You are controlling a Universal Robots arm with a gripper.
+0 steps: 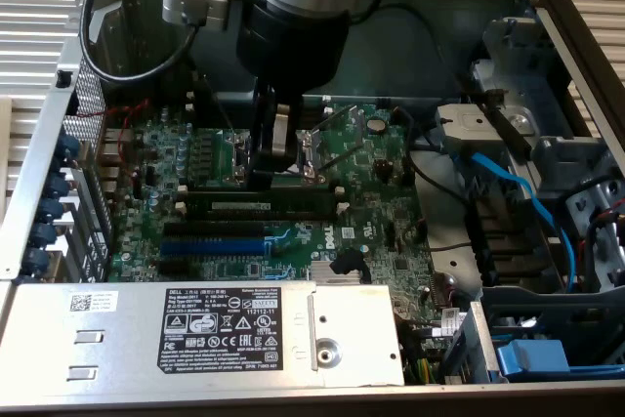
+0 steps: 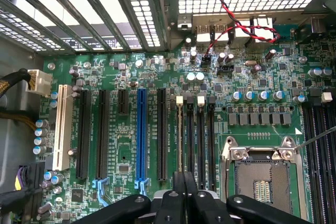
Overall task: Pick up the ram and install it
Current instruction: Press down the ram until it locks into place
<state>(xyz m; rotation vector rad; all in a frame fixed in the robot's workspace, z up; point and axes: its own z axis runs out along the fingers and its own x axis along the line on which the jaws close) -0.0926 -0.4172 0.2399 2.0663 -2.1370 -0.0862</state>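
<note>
Scene: a motherboard (image 1: 376, 192) lies flat in an open case; the silver power supply (image 1: 195, 329) sits at 6 o'clock of it in the exterior view.
The ram (image 1: 293, 206): stands on edge along a slot, white label strip facing the camera; at 7 o'clock of the CPU socket (image 1: 314, 148); the blue slot (image 1: 217, 244) lies at 7 o'clock of the ram.
Gripper (image 1: 264, 181): poised straight down over the ram, at 12 o'clock of its label; the jaws stand close together on the stick's top edge; in the wrist view the fingers (image 2: 179, 187) look almost touching.
Step in hand: taking hold of the ram, by my reading.
Doing it well: pinch the bare board edge, not the chips; hold near mid-length so the stick stays level; keep it parallel to the black slots (image 1: 210, 227).
Risk: an off-centre pinch may tilt the stick; a white end clip (image 1: 339, 210) at 3 o'clock could snag it.
</note>
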